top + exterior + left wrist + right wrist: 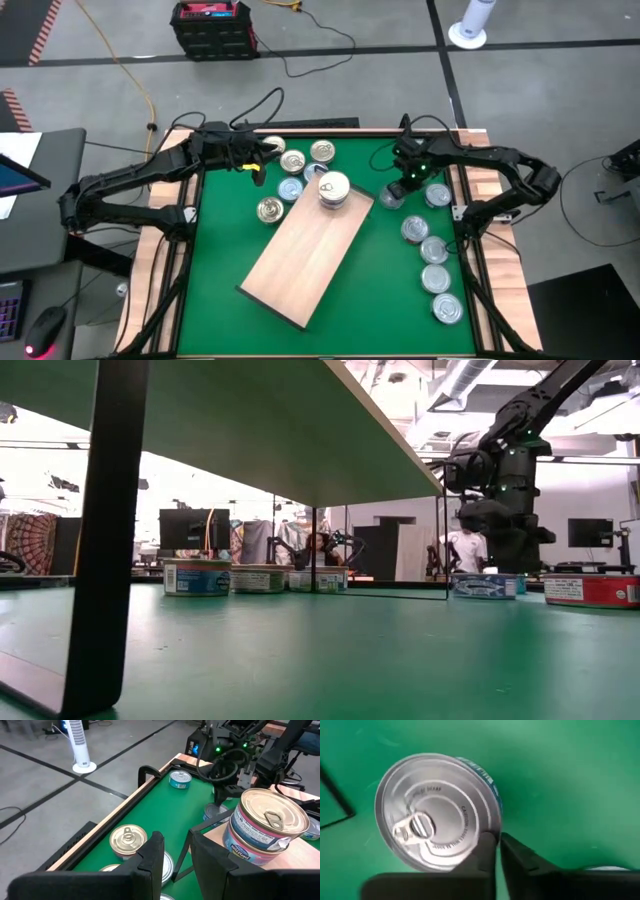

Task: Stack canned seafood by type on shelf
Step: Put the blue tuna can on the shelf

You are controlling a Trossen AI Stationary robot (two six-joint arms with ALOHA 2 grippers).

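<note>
The shelf (310, 250), a tan board on black wire legs, stands slanted mid-table. Two tins are stacked (333, 190) on its far end. Several more tins lie on the green table to its left (292, 163) and in a row along the right side (434, 265). My right gripper (393, 192) points down at a silver tin (435, 812) just right of the shelf's far end, shut on its edge. My left gripper (175, 857) hovers above the left group of tins, slightly open, nothing between its fingers. My right gripper comes from above, pointing down, with the silver tin's rim (492, 832) running into the narrow gap between its fingers. One finger (485, 852) lies over the lid and the other stands outside the wall. The tin sits flat on the table (483, 585).
A gold tin (128, 840) and others lie close under my left gripper. A lone tin (180, 779) sits near the table's far edge. The shelf's black legs (105, 530) stand on the green top. A wooden rim (480, 190) frames the table.
</note>
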